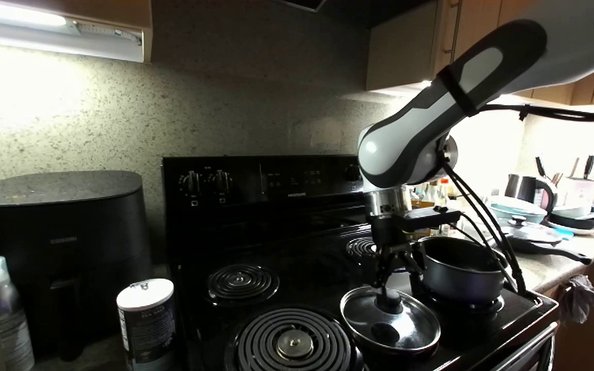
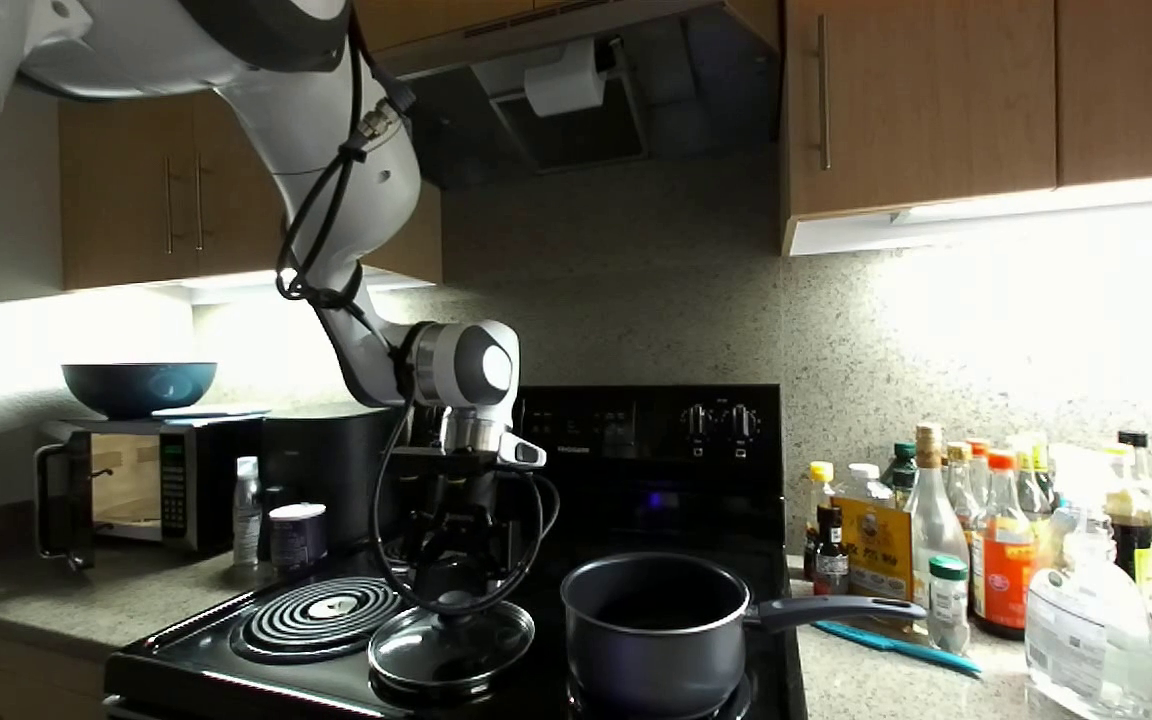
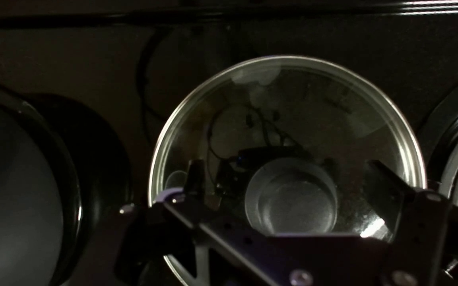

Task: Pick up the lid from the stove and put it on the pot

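Observation:
The glass lid (image 1: 413, 324) with a shiny metal rim and dark knob lies on the black stove (image 1: 299, 273). It also shows in an exterior view (image 2: 451, 650) and fills the middle of the wrist view (image 3: 332, 115). My gripper (image 1: 398, 281) points down right above the lid's knob; it also shows in an exterior view (image 2: 454, 575). In the wrist view my gripper (image 3: 286, 174) is open, its fingers on either side of the knob with a gap at each side. The dark grey pot (image 1: 459, 275), uncovered, stands beside the lid; it also shows in an exterior view (image 2: 651, 655) and the wrist view (image 3: 14, 190).
The pot's handle (image 2: 836, 608) reaches over the counter towards several bottles (image 2: 1001, 550) and a teal knife (image 2: 901, 648). A coil burner (image 1: 294, 342) lies on the lid's other side. A black countertop cooker (image 1: 65, 252) and a white-capped jar (image 1: 147, 324) stand beyond the stove's edge.

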`<state>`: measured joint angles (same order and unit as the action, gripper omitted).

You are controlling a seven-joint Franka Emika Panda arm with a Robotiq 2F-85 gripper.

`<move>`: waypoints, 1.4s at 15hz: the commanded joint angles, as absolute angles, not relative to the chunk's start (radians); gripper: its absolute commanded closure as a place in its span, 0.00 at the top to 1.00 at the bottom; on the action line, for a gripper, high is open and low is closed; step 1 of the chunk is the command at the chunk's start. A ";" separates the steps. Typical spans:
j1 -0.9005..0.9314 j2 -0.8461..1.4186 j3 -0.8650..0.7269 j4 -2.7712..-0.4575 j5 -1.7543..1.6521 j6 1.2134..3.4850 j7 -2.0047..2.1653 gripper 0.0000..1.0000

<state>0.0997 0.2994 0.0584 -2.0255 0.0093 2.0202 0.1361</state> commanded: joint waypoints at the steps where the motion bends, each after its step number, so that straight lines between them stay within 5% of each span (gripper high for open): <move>1: 0.088 0.324 0.058 -1.990 0.016 2.001 0.106 1.00; 16: 0.103 0.343 0.060 -1.965 -0.006 2.006 0.131 1.00; 17: 0.101 0.344 0.060 -1.964 -0.003 2.004 0.129 0.81; 21: 0.100 0.343 0.058 -1.963 -0.001 2.001 0.126 0.53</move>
